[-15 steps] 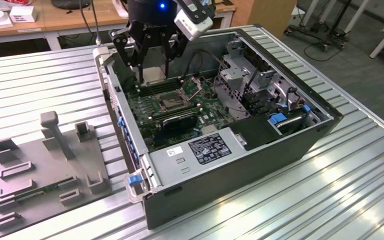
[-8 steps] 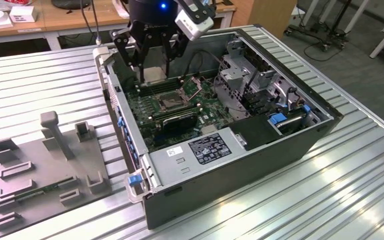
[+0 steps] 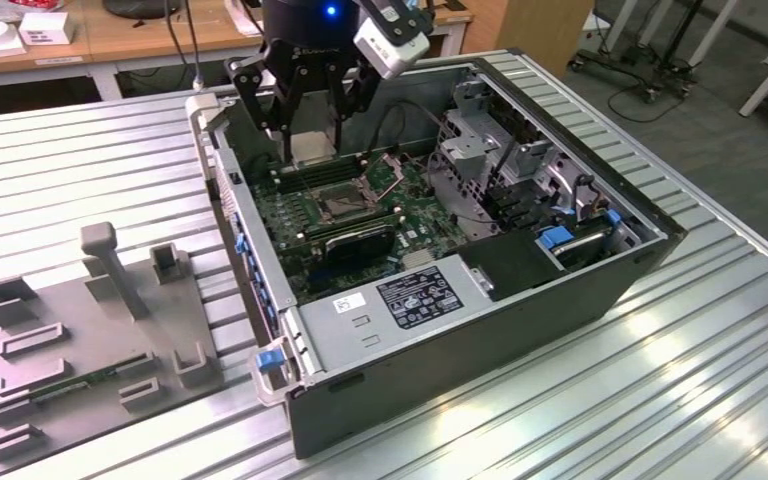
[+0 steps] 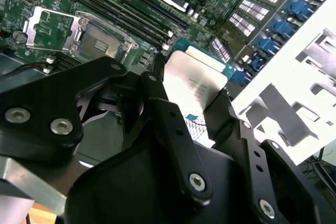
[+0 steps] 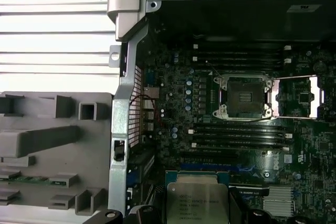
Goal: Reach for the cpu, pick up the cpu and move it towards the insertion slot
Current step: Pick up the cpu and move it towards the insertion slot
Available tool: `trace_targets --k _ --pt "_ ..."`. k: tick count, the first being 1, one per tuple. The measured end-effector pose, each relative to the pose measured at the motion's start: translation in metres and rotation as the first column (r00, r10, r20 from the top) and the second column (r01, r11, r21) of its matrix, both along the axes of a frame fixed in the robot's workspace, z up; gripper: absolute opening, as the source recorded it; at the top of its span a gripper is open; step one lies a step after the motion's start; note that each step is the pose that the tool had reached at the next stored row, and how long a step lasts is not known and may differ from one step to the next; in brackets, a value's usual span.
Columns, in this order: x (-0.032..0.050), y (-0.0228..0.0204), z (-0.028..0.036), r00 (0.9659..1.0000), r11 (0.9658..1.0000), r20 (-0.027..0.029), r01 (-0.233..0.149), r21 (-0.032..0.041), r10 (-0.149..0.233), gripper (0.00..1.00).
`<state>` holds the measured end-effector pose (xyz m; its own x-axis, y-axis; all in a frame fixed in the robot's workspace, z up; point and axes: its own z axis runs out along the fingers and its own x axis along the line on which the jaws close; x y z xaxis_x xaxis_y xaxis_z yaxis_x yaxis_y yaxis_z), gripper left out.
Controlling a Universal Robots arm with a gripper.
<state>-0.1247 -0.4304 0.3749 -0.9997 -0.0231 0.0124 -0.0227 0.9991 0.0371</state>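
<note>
Gripper [image 4: 195,109] clenched on the cpu [image 4: 195,80]: in the second wrist view the black fingers [image 4: 157,95] pressed against opposite edges of the silvery chip, which was lifted clear above the green board. First wrist view showed the same cpu [image 5: 197,203] between the fingers, metal top facing the camera. Beyond it lay rows of long black memory slots [image 5: 239,135], then the insertion slot [image 5: 242,96], its silver frame open with the hinged cover folded to one side; cpu and slot were apart, not touching. In the exterior view the gripper [image 3: 309,150] hung inside the open computer case [image 3: 491,320], above the board near the insertion slot [image 3: 335,204]. Grey tray [image 3: 77,350] sat on the ribbed metal counter [image 3: 77,160] at the exterior view's left, a green memory stick [image 3: 71,388] lying in one recess
</note>
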Motion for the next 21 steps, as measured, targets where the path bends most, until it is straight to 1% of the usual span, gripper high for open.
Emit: trace_targets --k 3,10,21 --pt "0.0015 0.0027 -0.0009 1.0 1.0 0.0 0.0 0.0001 0.0 0.55" --pt "0.0032 0.0066 -0.0023 1.0 1.0 0.0 0.0 0.0001 0.0 0.55" --pt "0.0034 0.0078 -0.0039 1.0 1.0 0.0 0.0 0.0 0.0 0.55"
